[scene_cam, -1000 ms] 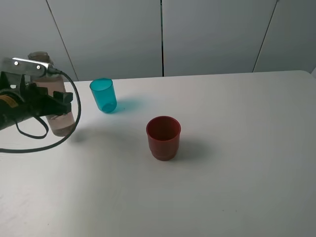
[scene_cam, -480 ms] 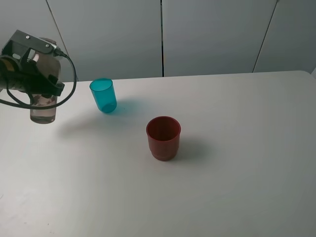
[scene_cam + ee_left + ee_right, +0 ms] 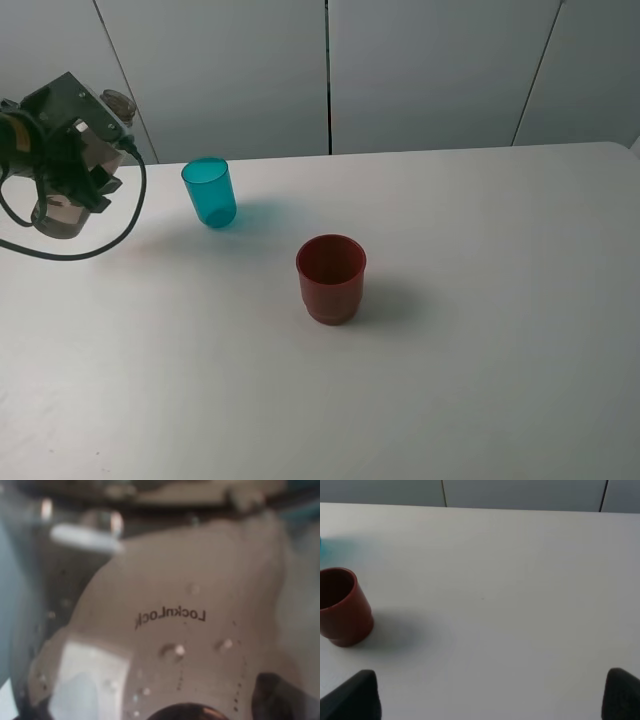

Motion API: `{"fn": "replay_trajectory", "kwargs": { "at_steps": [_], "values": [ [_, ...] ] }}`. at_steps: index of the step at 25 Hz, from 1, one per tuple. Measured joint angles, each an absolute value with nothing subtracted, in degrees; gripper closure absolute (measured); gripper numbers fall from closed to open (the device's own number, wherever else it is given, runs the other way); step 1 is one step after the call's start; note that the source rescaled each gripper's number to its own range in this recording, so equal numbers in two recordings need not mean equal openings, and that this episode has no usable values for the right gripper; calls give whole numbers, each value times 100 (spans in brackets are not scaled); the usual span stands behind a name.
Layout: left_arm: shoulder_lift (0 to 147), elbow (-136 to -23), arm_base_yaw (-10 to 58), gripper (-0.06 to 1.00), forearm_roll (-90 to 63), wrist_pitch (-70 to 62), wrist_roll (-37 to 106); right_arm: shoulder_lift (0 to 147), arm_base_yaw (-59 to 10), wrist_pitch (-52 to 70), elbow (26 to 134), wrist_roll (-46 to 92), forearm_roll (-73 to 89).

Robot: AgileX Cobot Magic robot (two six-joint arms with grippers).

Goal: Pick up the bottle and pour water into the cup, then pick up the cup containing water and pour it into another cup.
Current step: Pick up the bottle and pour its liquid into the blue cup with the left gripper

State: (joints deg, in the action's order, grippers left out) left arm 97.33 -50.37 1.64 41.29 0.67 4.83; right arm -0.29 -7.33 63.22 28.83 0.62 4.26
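My left gripper (image 3: 72, 150) is shut on the smoky grey-brown bottle (image 3: 60, 208) at the far left. It holds the bottle above the table, tilted, with the capless neck (image 3: 118, 101) up and to the right. Some water sits in the bottle's base. The bottle (image 3: 170, 630) fills the left wrist view. The teal cup (image 3: 210, 193) stands upright to the right of the bottle, apart from it. The dark red cup (image 3: 331, 278) stands upright near the middle; it also shows in the right wrist view (image 3: 342, 607). My right gripper (image 3: 490, 697) is open and empty, to the right of the red cup.
The white table (image 3: 480, 300) stretches to the right of and in front of the cups. A grey panelled wall (image 3: 430, 70) runs behind the table's far edge. A black cable (image 3: 95, 245) loops below the left gripper.
My left gripper has lifted the bottle off the table, moved it up and to the left, and tilted its neck to the right. Both cups have stayed put.
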Motion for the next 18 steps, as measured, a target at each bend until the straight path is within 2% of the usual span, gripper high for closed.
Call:
{"fn": "replay_trajectory", "kwargs": {
  "at_steps": [18],
  "values": [
    [10509, -5943, 174, 70, 5544, -426, 0, -29, -733, 6322, 2883, 62, 426]
  ]
}}
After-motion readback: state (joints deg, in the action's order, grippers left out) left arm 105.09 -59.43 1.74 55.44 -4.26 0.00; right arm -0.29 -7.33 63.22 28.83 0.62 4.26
